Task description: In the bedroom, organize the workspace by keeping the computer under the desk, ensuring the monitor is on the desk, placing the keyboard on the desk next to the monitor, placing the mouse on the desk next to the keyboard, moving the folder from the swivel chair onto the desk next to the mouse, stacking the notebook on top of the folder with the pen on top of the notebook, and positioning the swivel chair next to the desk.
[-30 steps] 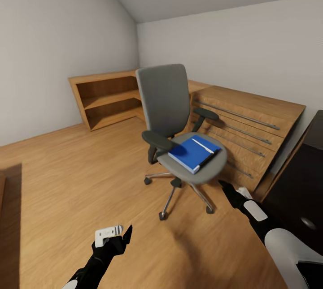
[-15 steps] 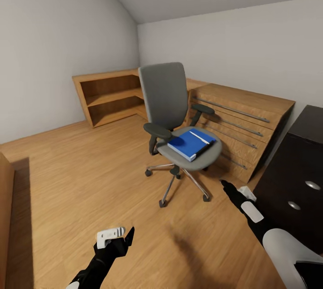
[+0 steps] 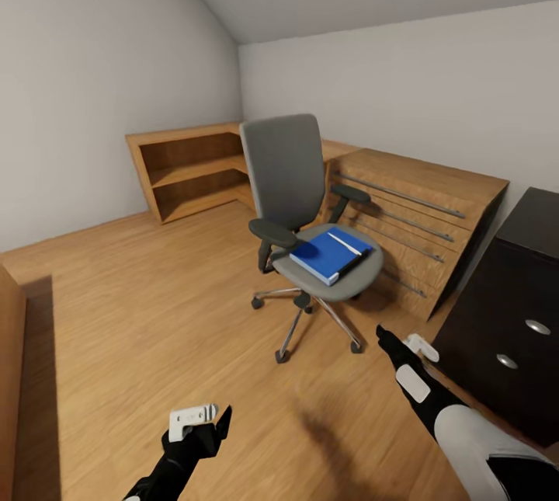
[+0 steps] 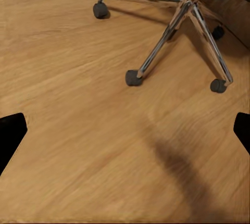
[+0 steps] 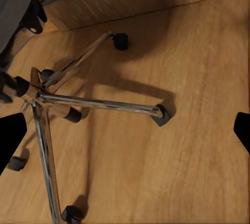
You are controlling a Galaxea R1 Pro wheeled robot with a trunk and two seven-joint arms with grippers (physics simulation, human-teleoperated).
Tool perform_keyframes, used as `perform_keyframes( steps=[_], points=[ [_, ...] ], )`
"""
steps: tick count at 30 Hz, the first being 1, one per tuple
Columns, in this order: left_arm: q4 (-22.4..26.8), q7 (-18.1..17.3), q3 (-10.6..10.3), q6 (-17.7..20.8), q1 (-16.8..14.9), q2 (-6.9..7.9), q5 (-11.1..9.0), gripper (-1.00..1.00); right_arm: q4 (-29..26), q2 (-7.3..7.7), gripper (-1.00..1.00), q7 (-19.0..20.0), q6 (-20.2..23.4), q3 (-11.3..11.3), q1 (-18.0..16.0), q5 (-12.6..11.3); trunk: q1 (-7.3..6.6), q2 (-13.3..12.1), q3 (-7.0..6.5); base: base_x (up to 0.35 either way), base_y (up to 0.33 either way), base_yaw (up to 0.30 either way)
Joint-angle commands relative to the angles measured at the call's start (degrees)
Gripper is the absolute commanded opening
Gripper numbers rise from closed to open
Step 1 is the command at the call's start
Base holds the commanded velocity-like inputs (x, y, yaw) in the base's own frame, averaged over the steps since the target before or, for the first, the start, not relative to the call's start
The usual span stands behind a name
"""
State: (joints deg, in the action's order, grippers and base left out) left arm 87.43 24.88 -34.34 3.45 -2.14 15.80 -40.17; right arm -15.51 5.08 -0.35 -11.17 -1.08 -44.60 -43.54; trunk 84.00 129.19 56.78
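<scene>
The grey swivel chair [image 3: 286, 173] stands mid-room on the wood floor, in front of me. On its seat lies the blue folder [image 3: 328, 254], with a thin white stripe across it that I cannot identify. At the right edge is the desk's black drawer unit [image 3: 497, 314]. My left gripper [image 3: 208, 417] hangs open low over bare floor, well short of the chair. My right gripper [image 3: 400, 339] is open too, near the chair's chrome base [image 3: 310, 314]. The left wrist view shows that base [image 4: 172, 26] beyond the open gripper [image 4: 125, 133]. In the right wrist view the base [image 5: 47, 99] is close to the gripper [image 5: 125, 133].
A light wooden dresser [image 3: 411, 210] with long metal handles stands behind the chair against the far wall. A low wooden shelf unit [image 3: 190, 167] fills the far left corner. Something wooden [image 3: 9, 377] juts in at the left edge. Open floor lies between me and the chair.
The whole view has shifted, so the camera moved: more of the black drawer unit shows at the right. Chair and folder have not moved. Both grippers stay open.
</scene>
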Motion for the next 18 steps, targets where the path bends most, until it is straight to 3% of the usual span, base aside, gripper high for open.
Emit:
perform_keyframes(
  steps=[1,4,6,13,14,17,18],
  points=[
    [-0.62,0.43,-0.17,0.14,-0.06,0.05,-0.23,1.0,0.5,-0.44,1.0,-0.1,-0.97,-0.1,0.09,0.69,-0.24,-0.39,-0.14,0.0,0.0,0.0],
    [-3.87,0.43,-0.29,0.15,-0.06,0.03,-0.25,1.0,3.27,-2.22,1.0,-0.31,-5.02,-0.1,0.46,4.63,-0.9,-1.6,-0.68,0.0,0.0,0.0],
    [-8.02,0.41,-0.47,0.14,-0.06,-0.04,-0.31,1.0,7.71,-4.07,1.0,-0.98,-10.19,-0.08,0.62,8.73,-1.33,-2.4,-1.03,0.0,0.0,0.0],
    [-17.61,0.24,-0.29,-0.08,-0.06,-0.32,-0.36,1.0,14.85,-7.97,1.0,-5.21,-20.16,-0.08,0.98,14.48,-2.87,-5.21,-2.29,0.0,0.0,0.0],
    [-21.35,0.25,-0.11,-0.19,-0.06,-0.46,-0.41,1.0,16.0,-9.29,1.0,-8.22,-23.01,-0.04,3.76,16.1,-3.09,-5.61,-2.47,0.0,0.0,0.0],
    [-24.43,0.25,-0.06,-0.25,-0.06,-0.6,-0.5,1.0,16.38,-9.88,1.0,-9.49,-24.06,-0.05,6.8,17.54,-3.75,-6.81,-3.01,0.0,0.0,0.0],
    [-26.84,0.2,-0.04,-0.31,-0.06,-1.51,-0.55,1.0,16.49,-9.9,1.0,-9.86,-24.45,-0.1,8.5,18.27,-3.97,-7.21,-3.19,0.0,0.0,0.0]
  ],
)
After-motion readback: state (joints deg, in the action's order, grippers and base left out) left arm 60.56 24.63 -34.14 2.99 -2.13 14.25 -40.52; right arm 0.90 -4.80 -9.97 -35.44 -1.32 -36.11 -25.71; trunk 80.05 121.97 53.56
